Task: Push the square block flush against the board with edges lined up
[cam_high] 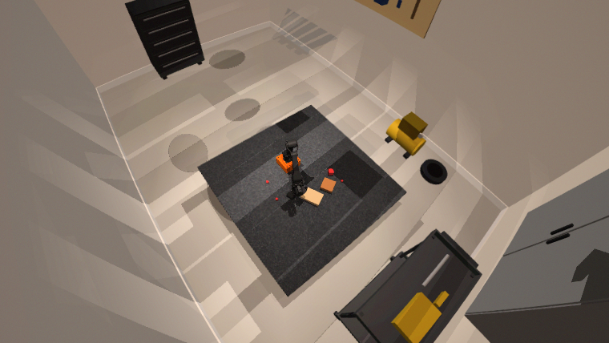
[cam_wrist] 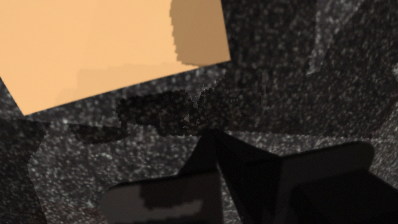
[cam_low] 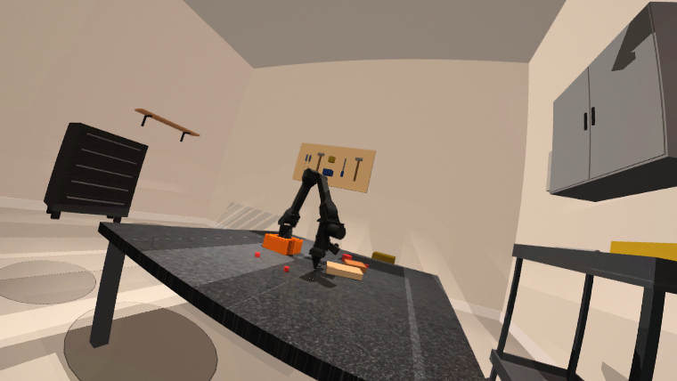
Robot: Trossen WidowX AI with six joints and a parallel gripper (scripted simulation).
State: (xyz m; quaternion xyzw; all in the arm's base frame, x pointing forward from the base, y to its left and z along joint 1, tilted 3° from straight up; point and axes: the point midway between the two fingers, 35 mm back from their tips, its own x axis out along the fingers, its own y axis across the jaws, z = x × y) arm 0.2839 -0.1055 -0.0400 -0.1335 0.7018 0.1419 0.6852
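No readable labels or writing on anything. Board [cam_high: 312,196]: pale tan flat slab, lying on the dark speckled surface [cam_high: 306,251]. Square block [cam_high: 327,184]: darker orange-brown, near the board's far corner; contact can't be confirmed from the top view. Gripper [cam_high: 292,195] fully closed, holding nothing, tip down just beside the board's near side.

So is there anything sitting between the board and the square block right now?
Nothing visible does. The board and the square block lie close together, corner to corner, with only bare table in the gap. The small red cube sits beyond the block, off the path.
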